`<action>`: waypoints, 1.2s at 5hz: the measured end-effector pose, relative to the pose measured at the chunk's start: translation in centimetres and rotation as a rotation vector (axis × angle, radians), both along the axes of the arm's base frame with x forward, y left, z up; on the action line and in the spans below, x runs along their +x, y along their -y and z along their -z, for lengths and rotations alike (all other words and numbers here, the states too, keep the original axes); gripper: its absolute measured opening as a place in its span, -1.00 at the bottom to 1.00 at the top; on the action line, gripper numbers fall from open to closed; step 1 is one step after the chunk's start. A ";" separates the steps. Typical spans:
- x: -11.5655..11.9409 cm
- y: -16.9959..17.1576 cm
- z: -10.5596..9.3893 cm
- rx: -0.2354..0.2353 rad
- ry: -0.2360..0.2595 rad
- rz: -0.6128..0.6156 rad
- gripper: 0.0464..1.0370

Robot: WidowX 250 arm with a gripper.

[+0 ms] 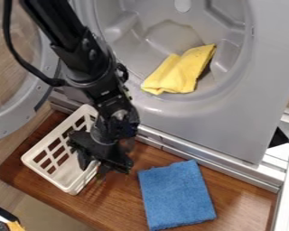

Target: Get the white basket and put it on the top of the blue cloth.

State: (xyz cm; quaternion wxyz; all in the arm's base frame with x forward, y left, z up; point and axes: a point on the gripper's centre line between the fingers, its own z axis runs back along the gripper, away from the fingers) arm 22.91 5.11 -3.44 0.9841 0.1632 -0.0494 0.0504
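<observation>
White basket point(66, 173) on wood table point(117, 199), L of blue cloth point(176, 195) in cam. view, not on it. End effector point(94, 168) at basket's cloth-side wall; cannot tell if apart, together or clamped on wall. Risks: (1) partial grip on thin wall → slip on lift; (2) off-ctr. hold → basket tilts, swings; (3) insuff. lift ht. → base snags cloth edge, bunches it; (4) lift too near grey machine frame point(219, 162) → rim contact, poss. drop.
</observation>
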 end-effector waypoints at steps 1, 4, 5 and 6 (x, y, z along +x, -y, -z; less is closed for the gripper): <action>0.0 -0.1 0.0 0.000 0.002 -0.009 -0.76; -0.8 1.8 -3.0 0.004 0.088 0.063 -0.94; -0.9 4.0 -3.5 -0.013 0.109 0.141 -0.94; -0.7 7.6 -4.0 -0.053 0.136 0.249 -0.94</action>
